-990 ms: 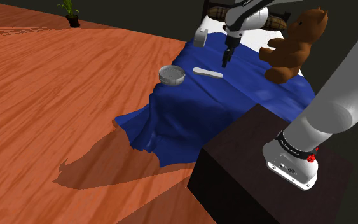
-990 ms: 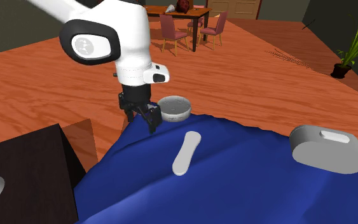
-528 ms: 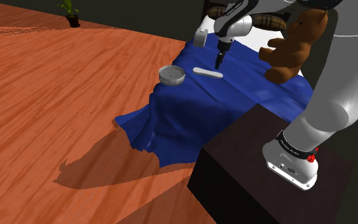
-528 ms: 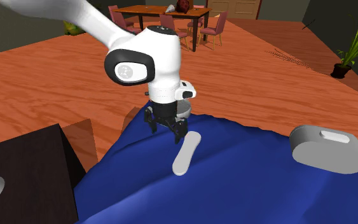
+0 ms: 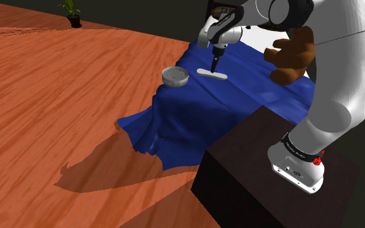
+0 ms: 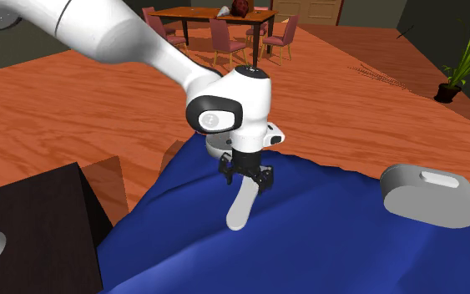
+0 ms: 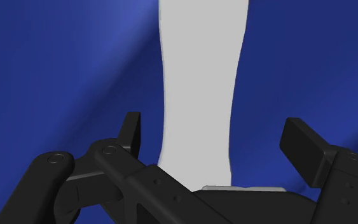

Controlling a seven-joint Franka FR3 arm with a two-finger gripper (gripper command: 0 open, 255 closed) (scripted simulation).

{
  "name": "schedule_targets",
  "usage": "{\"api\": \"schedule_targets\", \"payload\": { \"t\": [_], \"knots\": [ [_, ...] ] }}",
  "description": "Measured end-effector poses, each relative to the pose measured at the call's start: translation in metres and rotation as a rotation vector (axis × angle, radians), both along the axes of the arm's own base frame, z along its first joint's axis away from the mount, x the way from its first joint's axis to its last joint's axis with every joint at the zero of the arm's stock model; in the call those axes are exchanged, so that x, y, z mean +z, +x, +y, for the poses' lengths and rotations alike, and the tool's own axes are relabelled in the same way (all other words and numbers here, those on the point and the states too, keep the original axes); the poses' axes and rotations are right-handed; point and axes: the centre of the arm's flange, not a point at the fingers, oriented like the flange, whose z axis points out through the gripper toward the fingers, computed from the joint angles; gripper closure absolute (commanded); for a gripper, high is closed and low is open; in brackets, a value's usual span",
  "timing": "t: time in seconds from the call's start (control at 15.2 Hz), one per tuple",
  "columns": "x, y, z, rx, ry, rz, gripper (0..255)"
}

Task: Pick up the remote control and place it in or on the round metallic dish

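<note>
— Where's your remote control (image 6: 241, 205)?
— It's lying flat on the blue blanket (image 6: 333, 242), pale grey, with its middle right under your gripper (image 6: 246, 179).
— And the jaws?
— Apart, one on each side of the remote control, neither touching it. The round grey dish (image 5: 175, 76) sits nearby at the blanket's edge. The brown teddy bear (image 5: 291, 58) is well apart.

The white arm (image 5: 335, 84) rises from its base at the shoulder view's 4 o'clock, arches toward 12 o'clock, and aims its black gripper (image 5: 213, 66) straight down, fingers (image 7: 131, 130) spread apart.
</note>
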Motion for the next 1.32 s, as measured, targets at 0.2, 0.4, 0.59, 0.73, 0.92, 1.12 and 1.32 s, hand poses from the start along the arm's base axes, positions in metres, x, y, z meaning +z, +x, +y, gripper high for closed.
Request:
{"api": "schedule_targets", "payload": {
  "t": [0.2,0.4,0.59,0.73,0.92,1.12,1.32],
  "knots": [
    [-0.017,0.004,-0.001,0.007,0.001,-0.002,0],
    [-0.034,0.005,-0.002,0.007,0.001,-0.002,0],
    [-0.041,0.005,-0.001,0.007,0.001,-0.002,0],
    [-0.042,0.005,-0.001,0.007,0.001,-0.002,0],
    [-0.042,0.005,-0.001,0.007,0.001,-0.002,0],
    [-0.042,0.005,-0.001,0.008,0.001,-0.002,255],
    [-0.042,0.005,-0.001,0.007,0.001,-0.002,255]
  ]
}}
